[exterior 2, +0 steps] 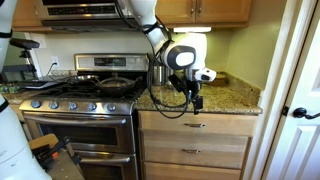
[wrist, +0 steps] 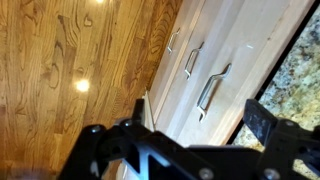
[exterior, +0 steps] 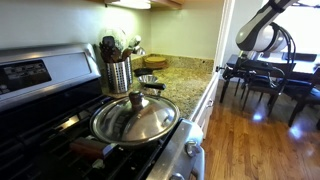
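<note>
Wrist view: tool (wrist: 172,120) jaws apart, hanging off countertop (wrist: 295,70) edge, wood floor (wrist: 70,60) below.

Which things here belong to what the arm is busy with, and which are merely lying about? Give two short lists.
In hand:
gripper, fingers open and empty
granite counter edge
top drawer below it

Lying about:
lidded pan
utensil holder
stove
wooden floor
</note>
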Controlling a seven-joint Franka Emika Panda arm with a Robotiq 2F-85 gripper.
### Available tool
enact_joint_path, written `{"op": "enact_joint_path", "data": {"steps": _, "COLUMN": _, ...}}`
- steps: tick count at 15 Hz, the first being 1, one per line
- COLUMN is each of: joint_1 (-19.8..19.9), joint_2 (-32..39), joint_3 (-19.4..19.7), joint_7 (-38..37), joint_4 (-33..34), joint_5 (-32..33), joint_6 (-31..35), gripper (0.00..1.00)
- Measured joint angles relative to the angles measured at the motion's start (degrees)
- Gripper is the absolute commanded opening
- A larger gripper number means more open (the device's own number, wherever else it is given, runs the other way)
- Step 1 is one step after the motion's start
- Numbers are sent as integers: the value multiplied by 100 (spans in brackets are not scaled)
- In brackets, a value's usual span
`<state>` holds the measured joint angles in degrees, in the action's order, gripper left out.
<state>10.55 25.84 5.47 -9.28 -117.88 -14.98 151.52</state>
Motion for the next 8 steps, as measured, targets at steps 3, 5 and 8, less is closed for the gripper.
{"op": "enact_joint_path", "data": {"steps": 3, "joint_1": 23, "joint_2": 250, "joint_3": -16, "joint_7": -10, "joint_4": 100, "joint_5": -173, "joint_6": 93, "gripper": 100}}
{"op": "enact_joint_path", "data": {"steps": 5, "joint_1": 107, "joint_2": 533, "joint_3": -97, "joint_7": 2, "joint_4": 248, "joint_5": -403, "joint_6": 162, "gripper": 100}}
{"op": "enact_joint_path", "data": {"steps": 8, "joint_1": 296, "joint_2": 973, "joint_3": -287, "joint_7": 26, "joint_4": 522, "joint_5": -715, "joint_6": 335, "gripper": 100}}
